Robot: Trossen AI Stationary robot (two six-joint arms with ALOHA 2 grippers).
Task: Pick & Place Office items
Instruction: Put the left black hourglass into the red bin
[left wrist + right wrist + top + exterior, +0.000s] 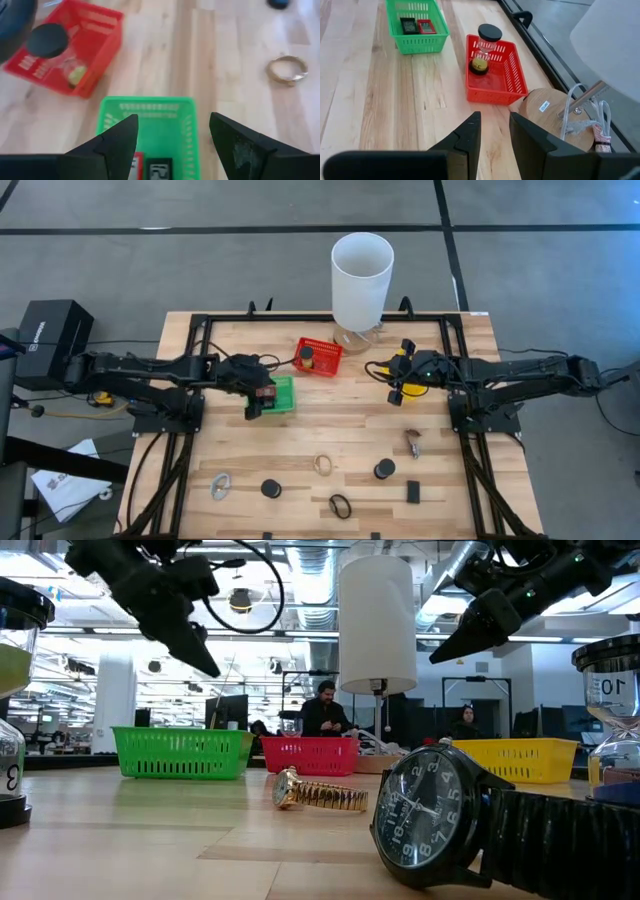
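Note:
My left gripper (172, 131) hangs open above the green basket (150, 125), at the table's middle left (260, 406). A red piece (136, 167) and a black piece (160, 169) lie on that basket's floor. My right gripper (494, 131) waits raised at the middle right (392, 372), its fingers a narrow gap apart with nothing between them. Loose on the near half of the table lie a gold watch (323, 464), two black-topped sand timers, a black band loop (341, 506), a black rectangle (413, 492) and a silvery clip (220, 484).
A red basket (319, 356) holding a black-topped sand timer (485, 47) stands between the arms. A yellow basket (520, 760) sits under my right arm. A tall white lamp (361, 280) stands at the far edge. A black watch (440, 815) lies close to the low camera.

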